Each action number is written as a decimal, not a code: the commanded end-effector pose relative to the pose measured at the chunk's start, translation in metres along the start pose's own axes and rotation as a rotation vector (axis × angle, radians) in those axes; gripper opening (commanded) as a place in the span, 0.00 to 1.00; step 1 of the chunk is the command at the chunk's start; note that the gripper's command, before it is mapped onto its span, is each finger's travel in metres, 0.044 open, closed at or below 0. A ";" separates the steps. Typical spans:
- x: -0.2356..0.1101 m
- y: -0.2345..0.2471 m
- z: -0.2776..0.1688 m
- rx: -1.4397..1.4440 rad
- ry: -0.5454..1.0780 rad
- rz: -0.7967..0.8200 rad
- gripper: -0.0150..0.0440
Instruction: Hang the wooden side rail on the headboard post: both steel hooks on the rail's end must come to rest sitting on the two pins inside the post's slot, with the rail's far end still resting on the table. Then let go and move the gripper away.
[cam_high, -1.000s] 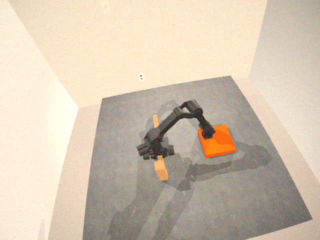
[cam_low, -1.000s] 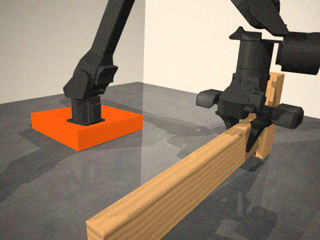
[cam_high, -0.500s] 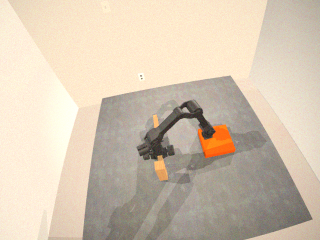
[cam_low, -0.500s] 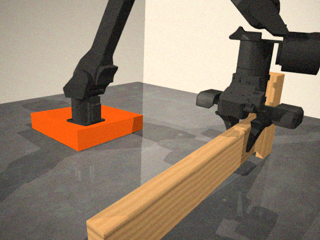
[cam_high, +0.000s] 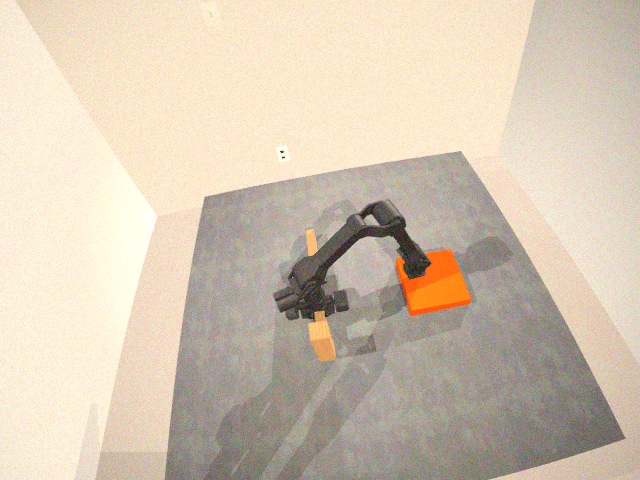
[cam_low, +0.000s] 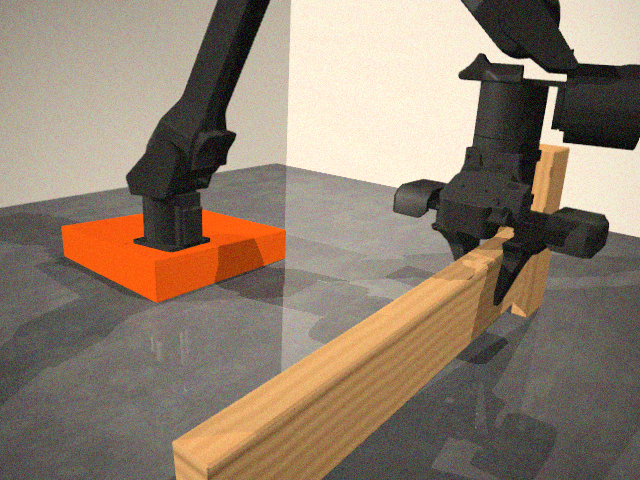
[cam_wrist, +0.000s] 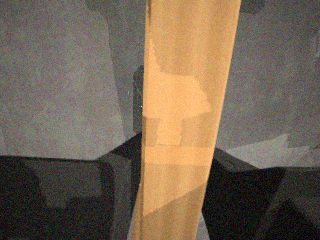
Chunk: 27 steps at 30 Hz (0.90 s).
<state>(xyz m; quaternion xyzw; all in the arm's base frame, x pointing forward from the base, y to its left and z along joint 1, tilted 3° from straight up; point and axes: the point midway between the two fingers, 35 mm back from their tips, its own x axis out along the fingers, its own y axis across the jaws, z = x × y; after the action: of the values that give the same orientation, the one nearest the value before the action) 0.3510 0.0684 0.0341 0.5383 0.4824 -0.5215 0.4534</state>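
Spreading under pale walls (cam_high: 320, 77), the mottled grey table (cam_high: 465, 372) carries shadows.

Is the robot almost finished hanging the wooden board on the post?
Partly. Done: the gripper is shut on the wooden rail, with its raised end right by the post. In hand: lining that end up there; the hooks and pins are hidden, so seating cannot be judged. The rail's far end looks low, near the table. Left: letting go and backing away.
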 end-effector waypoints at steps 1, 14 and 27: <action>0.001 0.001 -0.002 -0.002 0.007 0.005 0.25; 0.003 0.001 -0.002 -0.002 0.007 0.005 0.25; 0.005 0.001 -0.002 -0.002 0.007 0.005 0.25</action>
<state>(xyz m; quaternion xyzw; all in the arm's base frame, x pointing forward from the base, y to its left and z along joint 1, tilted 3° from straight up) 0.3512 0.0690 0.0299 0.5386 0.4816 -0.5216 0.4537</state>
